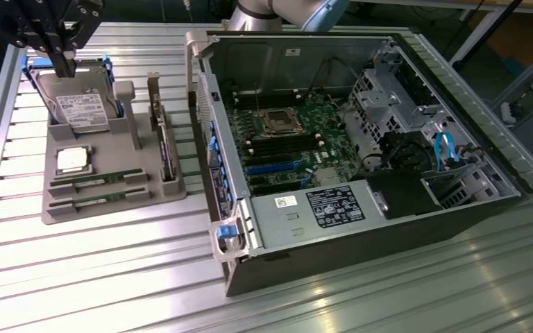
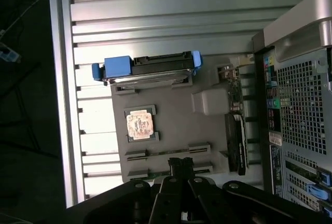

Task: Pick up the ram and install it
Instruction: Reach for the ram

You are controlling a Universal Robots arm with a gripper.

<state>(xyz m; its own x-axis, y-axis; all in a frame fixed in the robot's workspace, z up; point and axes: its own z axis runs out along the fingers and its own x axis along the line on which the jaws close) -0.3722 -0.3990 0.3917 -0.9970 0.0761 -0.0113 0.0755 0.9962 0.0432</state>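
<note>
Two ram sticks lie in slots at the near end of the grey tray [image 1: 109, 211]: one ram stick [image 1: 95, 182] [image 2: 161, 152] and a second [image 1: 92, 202] [image 2: 141, 172] beside it, both thin green strips. My gripper [image 1: 64, 67] [image 2: 181, 166] hangs high over the tray's far end, above the hard drive, with its dark fingers together and nothing held. In the wrist view its fingertips overlap the ram slots. The open computer case [image 1: 359, 139] lies on the exterior view's right, its motherboard [image 1: 290, 149] exposed.
The tray also carries a hard drive [image 1: 80, 104] [image 2: 150, 69] with blue rails, a square CPU [image 1: 72, 159] [image 2: 140, 124] and an upright expansion card [image 1: 164, 149] [image 2: 236, 141]. The case wall [image 1: 209, 139] rises right beside the tray. All rests on a ribbed metal table [image 1: 109, 277].
</note>
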